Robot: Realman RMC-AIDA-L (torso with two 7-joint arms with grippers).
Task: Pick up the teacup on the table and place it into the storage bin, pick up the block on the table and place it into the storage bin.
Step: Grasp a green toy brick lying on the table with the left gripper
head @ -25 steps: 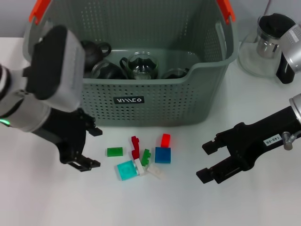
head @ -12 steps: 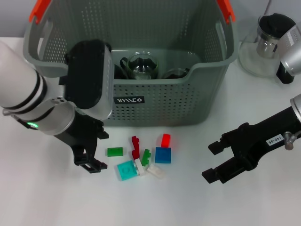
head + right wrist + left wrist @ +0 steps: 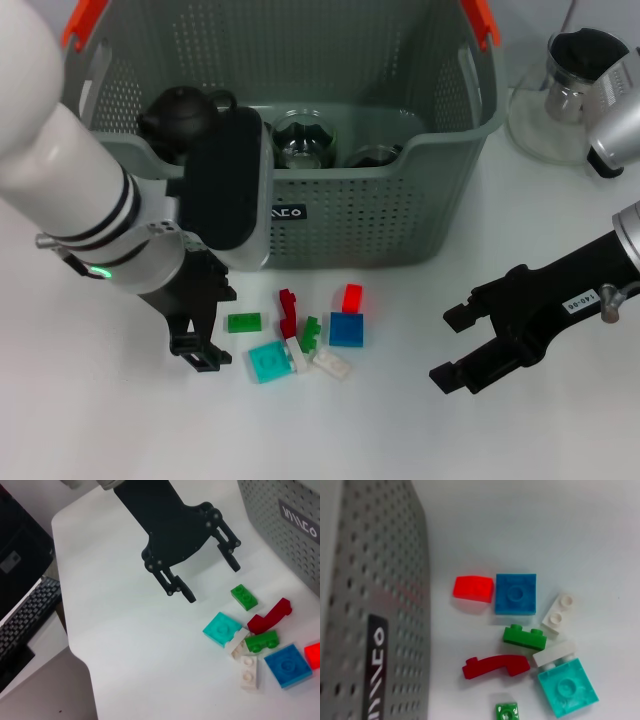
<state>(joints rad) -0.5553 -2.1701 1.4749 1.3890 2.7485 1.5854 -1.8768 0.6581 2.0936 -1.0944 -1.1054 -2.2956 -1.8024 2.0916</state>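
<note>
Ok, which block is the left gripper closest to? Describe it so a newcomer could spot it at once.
Start at the storage bin with its black label. On the table in front lies a cluster of blocks; the left gripper hangs open at its edge, and nearest it is the small green block. It lies alone, flat and oblong, unlike the green brick wedged among the others.
</note>
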